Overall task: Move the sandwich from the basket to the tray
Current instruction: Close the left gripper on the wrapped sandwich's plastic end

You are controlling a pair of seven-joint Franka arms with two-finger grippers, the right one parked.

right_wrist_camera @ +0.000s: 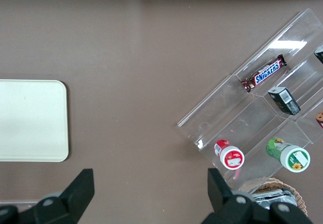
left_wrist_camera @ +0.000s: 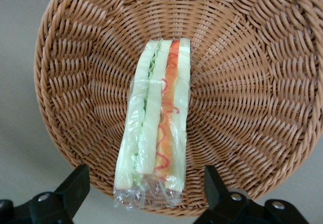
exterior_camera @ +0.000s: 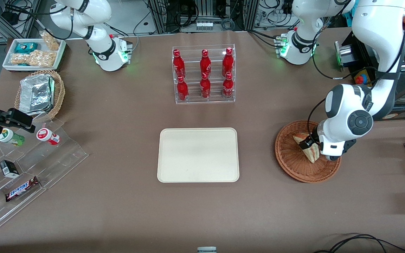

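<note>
The sandwich (exterior_camera: 310, 150), a plastic-wrapped wedge of pale bread with orange and green filling, lies in the reddish-brown wicker basket (exterior_camera: 295, 165) toward the working arm's end of the table. My gripper (exterior_camera: 311, 144) hangs low over the basket, open, with one black finger on each side of the sandwich's wide end. In the left wrist view the sandwich (left_wrist_camera: 156, 118) lies on its edge across the basket (left_wrist_camera: 242, 82), and the gripper (left_wrist_camera: 145, 177) straddles it without the fingers (left_wrist_camera: 75, 183) touching it. The cream tray (exterior_camera: 198, 154) lies bare mid-table, beside the basket.
A clear rack of red bottles (exterior_camera: 204, 75) stands farther from the camera than the tray. At the parked arm's end are a tan basket with foil containers (exterior_camera: 40, 95), a white snack tray (exterior_camera: 33, 52) and a clear stepped shelf with snacks (exterior_camera: 30, 168).
</note>
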